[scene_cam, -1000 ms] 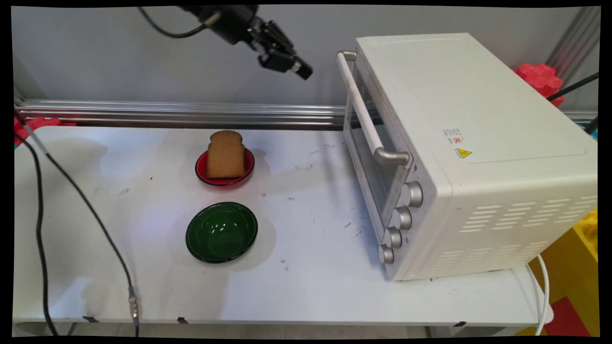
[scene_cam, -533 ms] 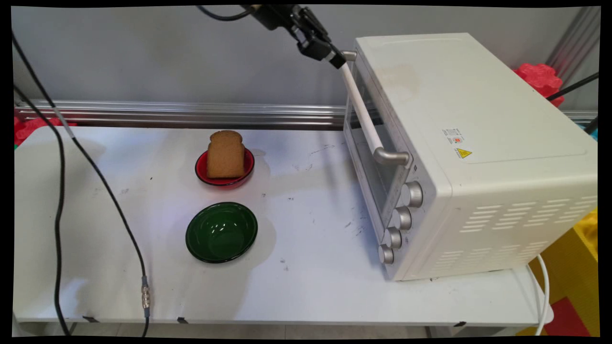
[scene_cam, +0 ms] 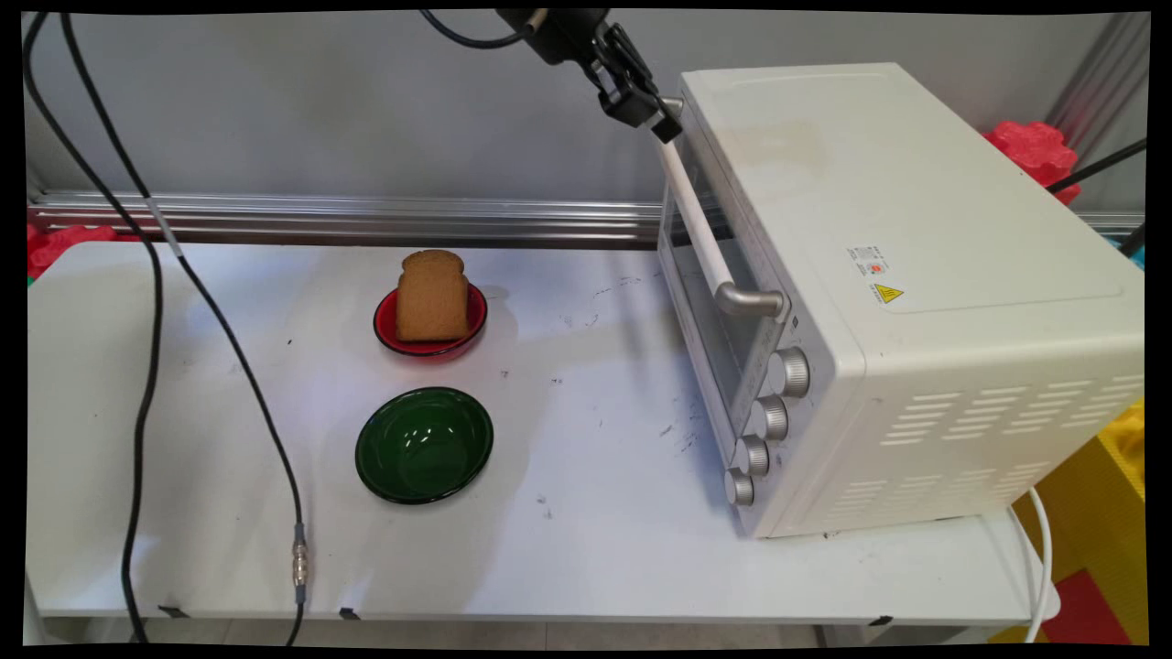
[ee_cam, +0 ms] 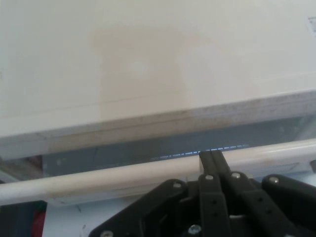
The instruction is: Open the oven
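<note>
1. Black two-finger tool (scene_cam: 667, 128) sits at the far upper end of the white bar handle (scene_cam: 696, 215) on the white boxy toaster oven (scene_cam: 879, 275); in the hand view the tool (ee_cam: 213, 157) has its fingers pressed together with no gap, tips against the handle (ee_cam: 123, 175), nothing held between them
2. Oven count: one, standing on the right part of the white counter (scene_cam: 586, 549), door closed, glass front facing left
3. Knobs: four silver round knobs (scene_cam: 767, 423) in a column at the near end of the oven front
4. Bowls: two. Small red round bowl (scene_cam: 430, 334) mid-counter, dark green glass bowl (scene_cam: 424, 445) just nearer the camera, apart from the red one and with nothing in it
5. Bread: one brown slice of bread (scene_cam: 431, 295), standing tilted in the red bowl
6. Cables: two black cables (scene_cam: 146, 384) hang down the left side, one with a metal connector near the counter's front edge
7. Counter top is scuffed, small dark marks between the bowls and the oven
8. Room: grey wall (scene_cam: 275, 119) behind, aluminium rail (scene_cam: 348, 215) along its base, red plastic block (scene_cam: 1035, 151) behind the oven, yellow and red floor mat (scene_cam: 1099, 549) at lower right
</note>
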{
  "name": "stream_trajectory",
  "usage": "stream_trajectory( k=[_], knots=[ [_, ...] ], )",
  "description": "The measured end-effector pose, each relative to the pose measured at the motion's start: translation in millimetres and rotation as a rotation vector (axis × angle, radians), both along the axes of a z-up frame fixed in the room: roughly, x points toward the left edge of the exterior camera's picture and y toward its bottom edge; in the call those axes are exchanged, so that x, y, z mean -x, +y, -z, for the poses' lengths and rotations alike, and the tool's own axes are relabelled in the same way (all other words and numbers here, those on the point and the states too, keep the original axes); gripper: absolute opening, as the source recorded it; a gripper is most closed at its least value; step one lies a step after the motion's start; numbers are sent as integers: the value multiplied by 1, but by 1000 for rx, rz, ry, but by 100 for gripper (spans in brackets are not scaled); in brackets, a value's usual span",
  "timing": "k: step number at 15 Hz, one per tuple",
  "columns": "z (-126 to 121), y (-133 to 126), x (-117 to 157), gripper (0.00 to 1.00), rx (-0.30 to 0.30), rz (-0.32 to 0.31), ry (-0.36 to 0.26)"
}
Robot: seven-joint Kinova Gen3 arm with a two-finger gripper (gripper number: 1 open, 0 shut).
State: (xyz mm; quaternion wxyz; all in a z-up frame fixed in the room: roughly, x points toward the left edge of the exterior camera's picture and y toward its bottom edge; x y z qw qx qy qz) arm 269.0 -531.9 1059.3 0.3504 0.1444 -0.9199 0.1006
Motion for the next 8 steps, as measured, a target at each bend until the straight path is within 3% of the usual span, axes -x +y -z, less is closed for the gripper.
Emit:
stream_trajectory(
  k=[8],
  knots=[
    [13,-12,18,0,-15,3,-19]
  ],
)
